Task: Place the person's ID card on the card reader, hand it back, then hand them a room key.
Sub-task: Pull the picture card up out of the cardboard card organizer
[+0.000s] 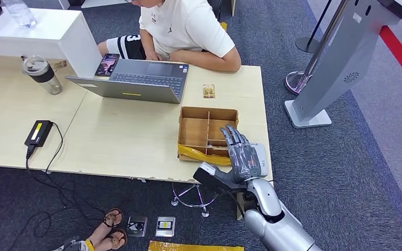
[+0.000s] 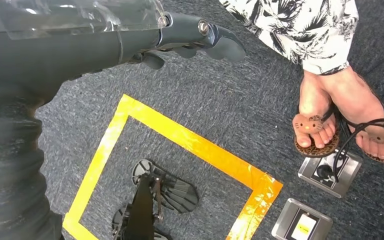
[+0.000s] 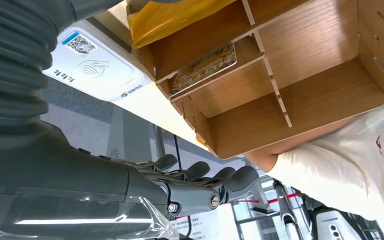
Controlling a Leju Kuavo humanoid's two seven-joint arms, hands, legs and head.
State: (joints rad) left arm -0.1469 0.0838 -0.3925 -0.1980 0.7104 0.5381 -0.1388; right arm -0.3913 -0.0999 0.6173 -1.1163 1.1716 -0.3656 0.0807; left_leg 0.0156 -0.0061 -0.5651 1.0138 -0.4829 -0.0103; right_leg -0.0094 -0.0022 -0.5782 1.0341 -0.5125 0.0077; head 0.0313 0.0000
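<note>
A small gold-patterned card lies on the table in front of the seated person, beyond the wooden divided box. A patterned card lies flat in one box compartment. The white card reader sits at the table's near right corner beside the box. My right hand hovers over the reader and the box's near right corner, fingers stretched out, holding nothing. My left hand hangs over the floor with nothing in it, its fingers loosely apart.
An open laptop, a phone, a tumbler and a power adapter with its cable are on the table's left. A grey kiosk stands to the right. Another person's sandalled feet, floor sockets and yellow tape are below.
</note>
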